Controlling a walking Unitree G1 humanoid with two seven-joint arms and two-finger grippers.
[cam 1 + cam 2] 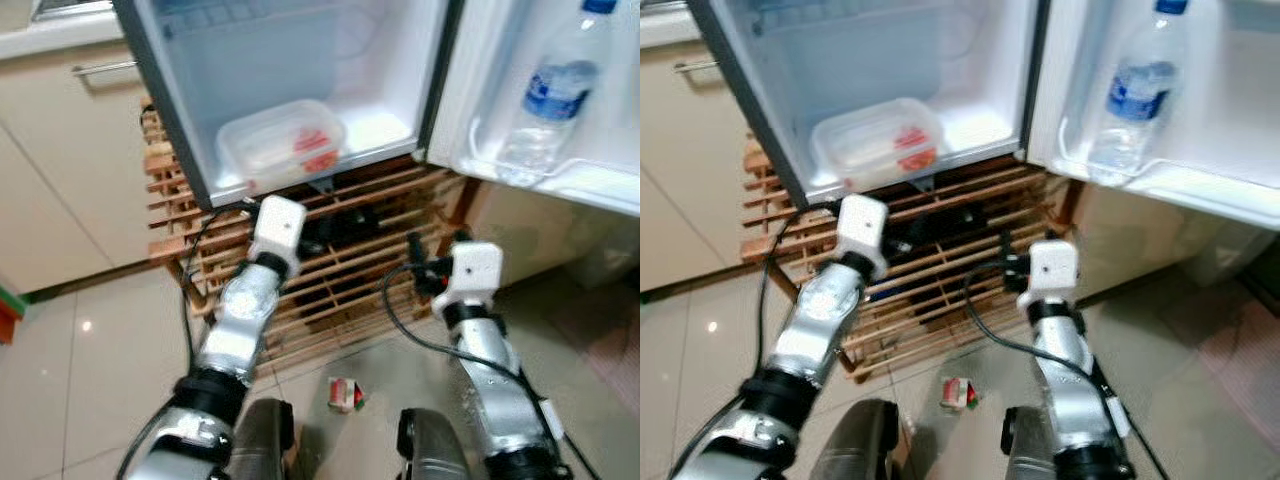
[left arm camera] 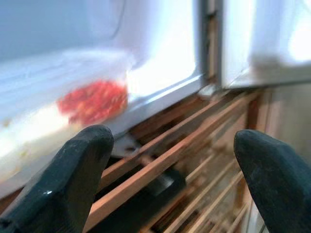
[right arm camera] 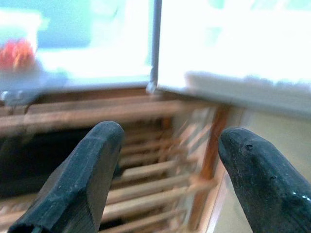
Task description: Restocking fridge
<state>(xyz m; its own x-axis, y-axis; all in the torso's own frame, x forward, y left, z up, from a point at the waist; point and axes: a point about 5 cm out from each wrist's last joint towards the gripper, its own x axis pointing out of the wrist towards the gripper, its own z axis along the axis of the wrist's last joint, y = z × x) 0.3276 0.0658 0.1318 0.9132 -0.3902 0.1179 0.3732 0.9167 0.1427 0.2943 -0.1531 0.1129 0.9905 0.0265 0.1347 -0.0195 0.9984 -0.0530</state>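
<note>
From the head camera I look down at a small fridge (image 1: 300, 60) standing open on a slatted wooden rack (image 1: 350, 260), its door (image 1: 560, 100) swung out to my right. A clear lidded food container (image 1: 283, 143) with something red inside sits on the fridge floor, near the front lip and toward the left wall. A water bottle (image 1: 552, 95) stands upright in the door shelf. My left pincer (image 2: 172, 160) is raised in front of the rack, just below the container; its two black fingers are spread wide apart with nothing between them. My right pincer (image 3: 167, 160) hangs lower, level with the rack under the door hinge, its fingers likewise apart and empty. On the tiled floor (image 1: 90, 340) between my legs lies a small red, white and green carton (image 1: 344, 394) (I judge it to be the next item to stock, though I cannot read it). To do this step well, I would bend down over the carton, close one pincer squarely across its narrow sides, then lift it clear of the rack before reaching into the free space right of the container.
</note>
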